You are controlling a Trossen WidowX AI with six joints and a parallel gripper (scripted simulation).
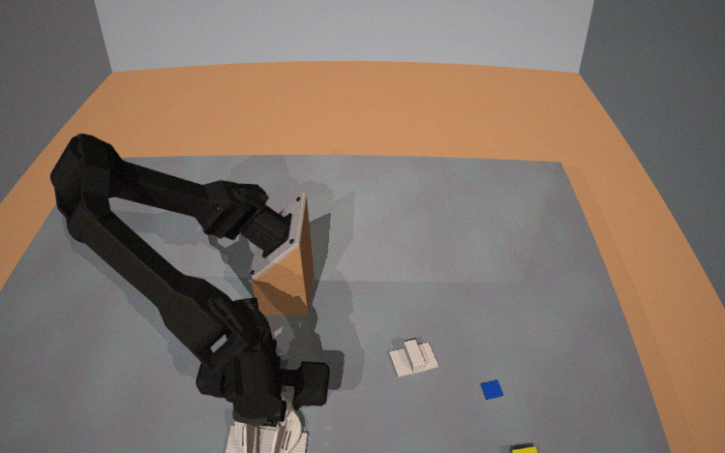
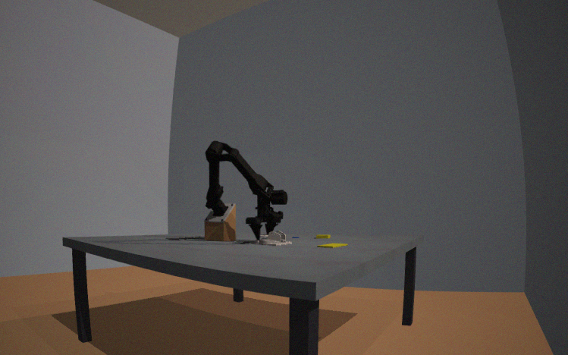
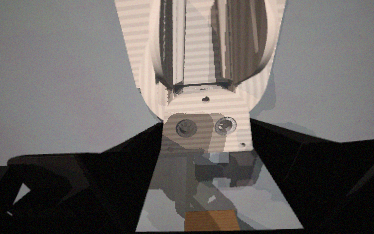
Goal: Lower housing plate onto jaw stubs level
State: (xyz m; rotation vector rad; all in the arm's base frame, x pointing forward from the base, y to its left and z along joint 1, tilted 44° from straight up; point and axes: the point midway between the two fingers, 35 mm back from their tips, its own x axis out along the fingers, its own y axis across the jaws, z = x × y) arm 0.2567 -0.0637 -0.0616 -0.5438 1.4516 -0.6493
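My gripper (image 2: 263, 237) (image 3: 202, 124) points down and is shut on the housing plate, one finger at each side edge. The housing plate (image 3: 209, 106) is pale, with a rounded far edge and two round holes in the wrist view. It is low over the near end of the pale base (image 1: 235, 446) (image 3: 135, 45), close against the ends of the two upright jaws (image 2: 277, 237) (image 3: 249, 47). The jaws stand side by side, running away from the plate. The stubs are hidden under the plate. I cannot tell whether the plate touches them or sits level.
The wooden wedge (image 1: 283, 282) (image 2: 219, 230) carries the arm's foot. A small ribbed white block (image 1: 414, 358), a blue square (image 1: 491, 389) (image 2: 295, 237) and a yellow block (image 1: 524, 449) (image 2: 322, 237) lie to the right. A flat yellow piece (image 2: 332, 245) lies nearer the exterior camera.
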